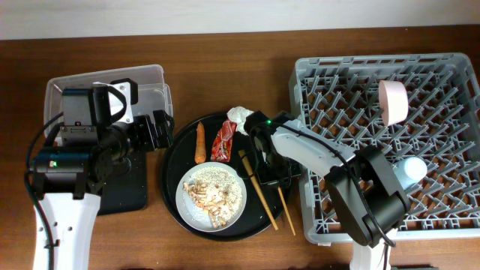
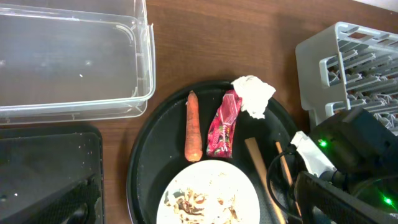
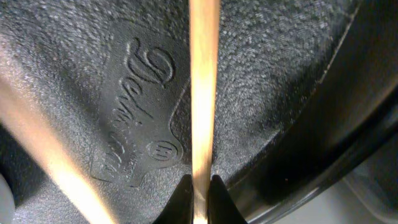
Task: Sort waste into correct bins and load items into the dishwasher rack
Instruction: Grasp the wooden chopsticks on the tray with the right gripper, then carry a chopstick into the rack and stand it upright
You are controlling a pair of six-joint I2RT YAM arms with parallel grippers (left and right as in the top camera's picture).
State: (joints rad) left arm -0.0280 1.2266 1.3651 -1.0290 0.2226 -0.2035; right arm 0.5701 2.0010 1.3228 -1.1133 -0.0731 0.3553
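1. Only the right arm is over the round black tray (image 1: pixel 174 169) at mid-bench. The right gripper (image 1: pixel 257 159) is down on one chopstick (image 1: pixel 264 201), with its twin (image 1: pixel 287 214) near the tray's right rim. The left gripper (image 1: pixel 159 130) hovers at the tray's left rim, fingers spread wide open. Bowl (image 1: pixel 393 101) and cup (image 1: pixel 411 171) sit in the dishwasher rack (image 1: pixel 375 64) along the right edge.
2. Seen from the left wrist, carrot (image 2: pixel 193 127), wrapper (image 2: pixel 224 124) and tissue (image 2: pixel 254 94) lie beyond the plate (image 2: pixel 239 180); its own fingers show at the bottom corners. Reaching in now risks striking the right arm (image 2: pixel 357 155).
3. Seen from the right wrist, narrow fingers pinch the chopstick. So thin a stick could swivel, slip free, or fall through the rack's lattice.
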